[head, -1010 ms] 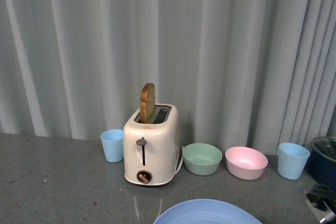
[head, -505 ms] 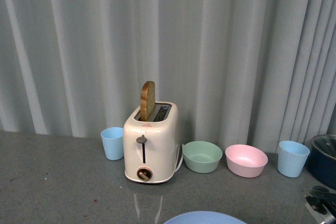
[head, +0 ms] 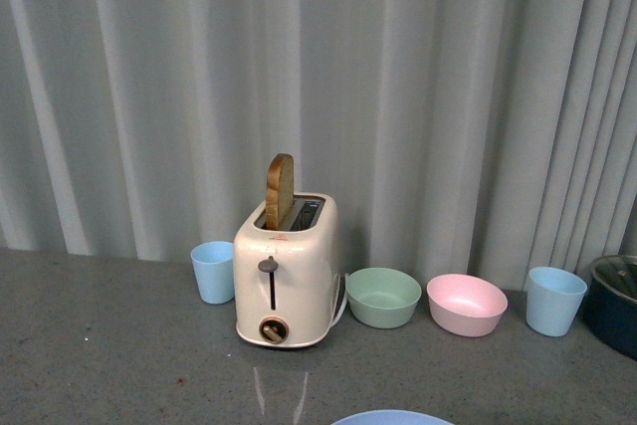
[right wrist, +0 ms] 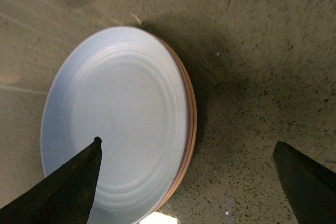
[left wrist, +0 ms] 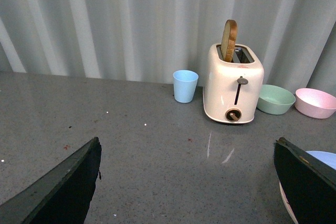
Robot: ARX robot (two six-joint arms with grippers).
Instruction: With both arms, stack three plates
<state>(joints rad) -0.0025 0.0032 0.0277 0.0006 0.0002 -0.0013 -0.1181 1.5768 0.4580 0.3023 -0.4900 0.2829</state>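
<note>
evidently the blue plate lies atop the pink plate for stacking; both claws hang spread, gripping nothing.

Soft, even light w/ no glare in all views. We see a faint pale reflection streak on the tabletop just in front of the toaster. Right wrist view: dark shadow beside the blue plate; fingertips blurred.
</note>
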